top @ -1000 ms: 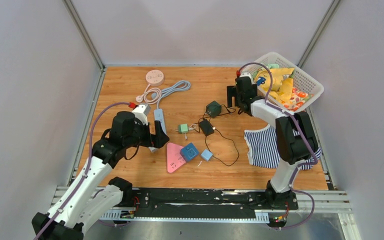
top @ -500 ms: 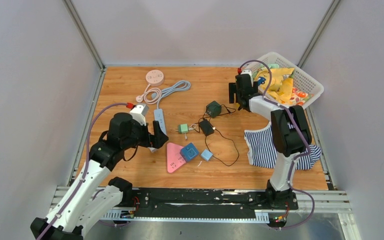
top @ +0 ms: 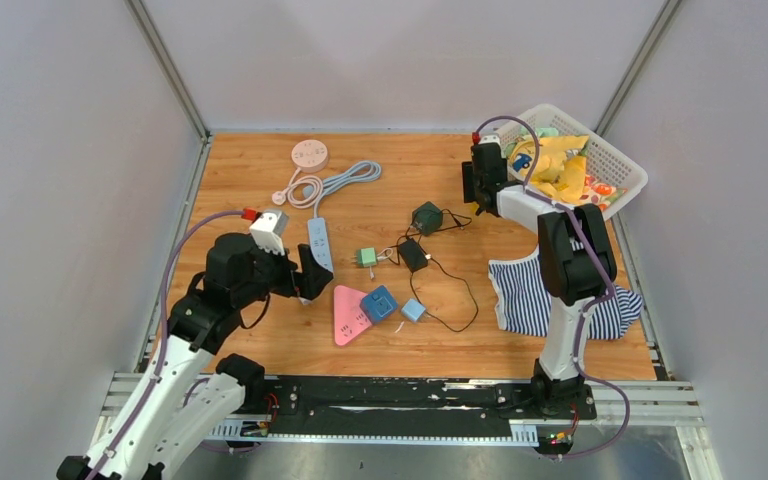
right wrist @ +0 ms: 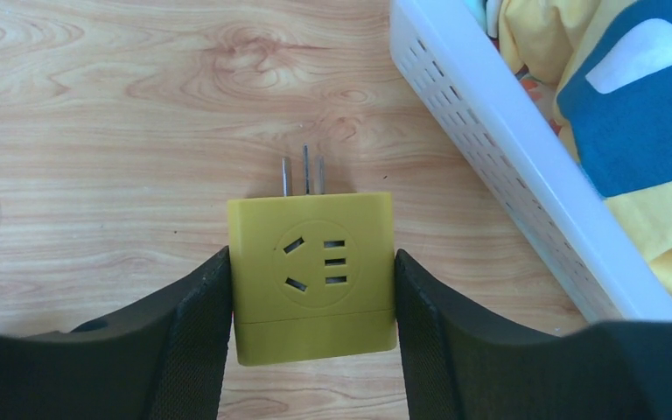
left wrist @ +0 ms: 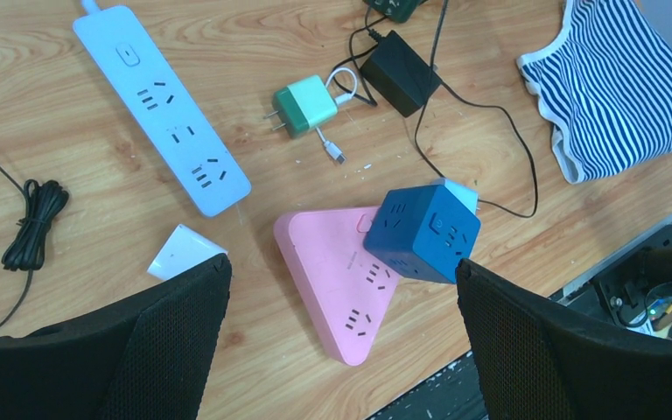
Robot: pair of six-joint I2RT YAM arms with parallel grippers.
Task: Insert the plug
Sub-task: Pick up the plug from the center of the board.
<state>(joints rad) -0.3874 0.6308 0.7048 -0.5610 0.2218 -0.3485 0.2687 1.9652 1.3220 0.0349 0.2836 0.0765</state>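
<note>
The plug [right wrist: 311, 271] is a yellow cube with three metal prongs pointing away from me and a socket on its top face. It lies on the wooden table beside the basket. My right gripper [right wrist: 311, 289] is shut on it, a finger pressed against each side. In the top view that gripper [top: 479, 190] is low at the basket's left. My left gripper [left wrist: 341, 265] hangs open above a pink triangular power strip [left wrist: 337, 289] with a blue socket cube [left wrist: 424, 232] resting on its edge. A light blue power strip [left wrist: 162, 105] lies beyond.
A white basket [right wrist: 490, 131] of clothes stands just right of the plug. A green charger [left wrist: 304, 105], a black adapter [left wrist: 400, 70] with its cable, a striped cloth [top: 530, 290] and a round pink socket [top: 310, 154] lie on the table.
My right gripper has moved toward the basket and closed its fingers on the yellow plug. The left arm has risen slightly, still open.
</note>
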